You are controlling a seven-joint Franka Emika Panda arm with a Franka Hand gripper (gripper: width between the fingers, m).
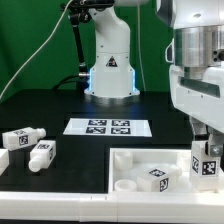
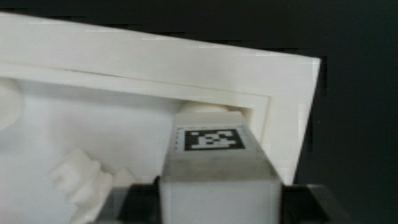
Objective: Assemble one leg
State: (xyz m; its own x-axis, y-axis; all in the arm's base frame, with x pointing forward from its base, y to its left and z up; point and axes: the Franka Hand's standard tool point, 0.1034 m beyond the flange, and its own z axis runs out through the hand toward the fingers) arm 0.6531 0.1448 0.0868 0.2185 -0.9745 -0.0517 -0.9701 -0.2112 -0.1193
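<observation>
My gripper (image 1: 206, 150) is shut on a white leg (image 1: 206, 163) with a black-and-white tag and holds it upright over the near right corner of the large white square tray-like piece (image 1: 130, 160). In the wrist view the leg (image 2: 217, 160) sits between my dark fingers (image 2: 150, 196), its tag facing the camera, its far end close to a round socket in the tray's corner (image 2: 222, 103). Another leg (image 1: 158, 177) lies inside the tray. Two more legs (image 1: 22, 137) (image 1: 42, 153) lie on the table at the exterior view's left.
The marker board (image 1: 108, 127) lies flat on the black table in front of the arm's base (image 1: 108, 75). A white wall (image 1: 60, 197) runs along the near edge. A green backdrop stands behind.
</observation>
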